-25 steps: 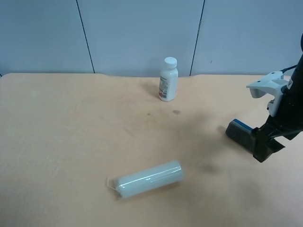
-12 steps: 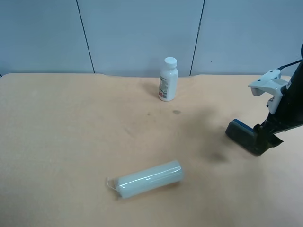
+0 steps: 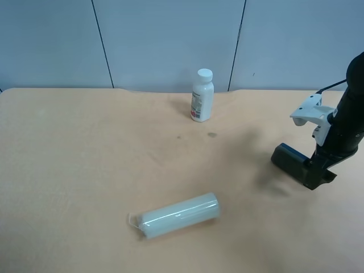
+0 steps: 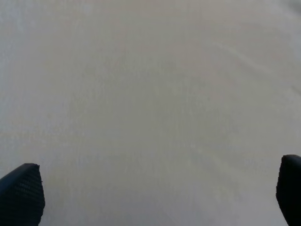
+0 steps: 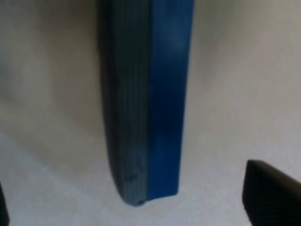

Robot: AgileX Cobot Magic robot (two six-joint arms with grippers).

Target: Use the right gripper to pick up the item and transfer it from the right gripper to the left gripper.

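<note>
**A:** ok so where's the whiteboard eraser (image 3: pixel 289 158) at right now?

**B:** lying on the table (image 3: pixel 85 159), over at the high view's right side. The right claw (image 3: pixel 316 177) is down at the eraser's outer end, the one farthest from the middle of the table. White housing up top, black fingers low by the table

**A:** has it got hold of it?

**B:** nope, it's spread wide. In the right wrist view the eraser runs up the middle, dark grey felt on one side and blue plastic on the other. The one fingertip (image 5: pixel 270 197) you can properly see sits clear of the blue edge, with bare table between. The other finger is just a sliver at the frame edge, so I can't tell if it touches the felt

**A:** and the left claw (image 4: pixel 150 197)?

**B:** also spread, released, gripping nothing. Its wrist view is just two black fingertips in the corners and plain table under them

**A:** other stuff on the table?

**B:** a white pill bottle (image 3: pixel 202 95) standing upright near the back edge, and a pale translucent roll (image 3: pixel 179 215) lying on its side toward the front. Both are well apart from the eraser and the right claw
</note>
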